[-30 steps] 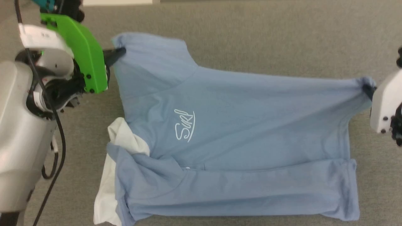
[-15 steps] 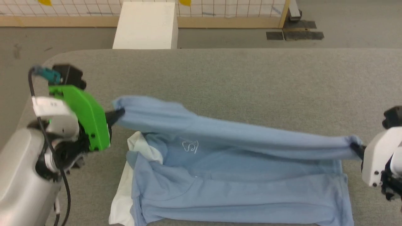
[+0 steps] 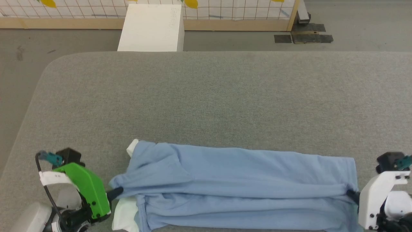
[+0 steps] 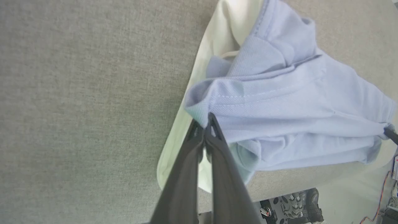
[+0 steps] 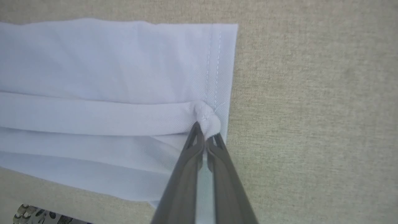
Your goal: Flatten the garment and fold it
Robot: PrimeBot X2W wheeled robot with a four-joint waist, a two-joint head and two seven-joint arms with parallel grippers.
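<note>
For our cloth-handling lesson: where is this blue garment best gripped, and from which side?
Likely the end corners, from outside each end: the garment lies as a long strip, and its stitched hem bunches small where left gripper and right gripper pinch it.

I was in what looked like a robot test lab: grey felt-covered table (image 3: 206,96), gridded white panel (image 3: 241,9) in a wooden frame (image 3: 80,23), plain white box (image 3: 151,29) on bare grey floor (image 3: 225,42).
</note>
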